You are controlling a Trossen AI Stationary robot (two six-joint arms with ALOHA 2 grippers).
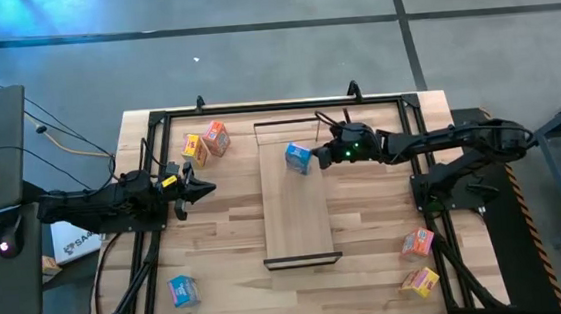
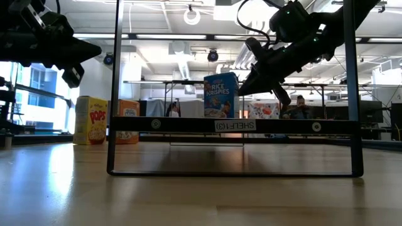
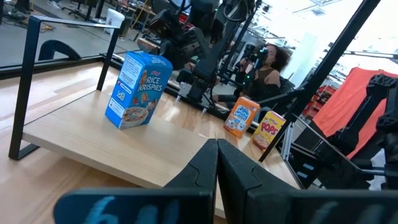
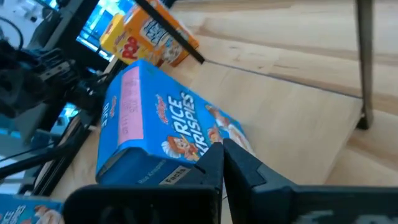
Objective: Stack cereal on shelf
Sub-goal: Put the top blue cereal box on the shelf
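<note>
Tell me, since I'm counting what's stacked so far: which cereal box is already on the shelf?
The blue Rice Krispies cardboard box, standing on the pale wooden shelf board near its far end. The other five sit on the tabletop.

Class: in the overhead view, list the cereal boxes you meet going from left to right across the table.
Blue box → yellow box → orange box → blue box on the shelf → orange box, yellow box roughly level.
</note>
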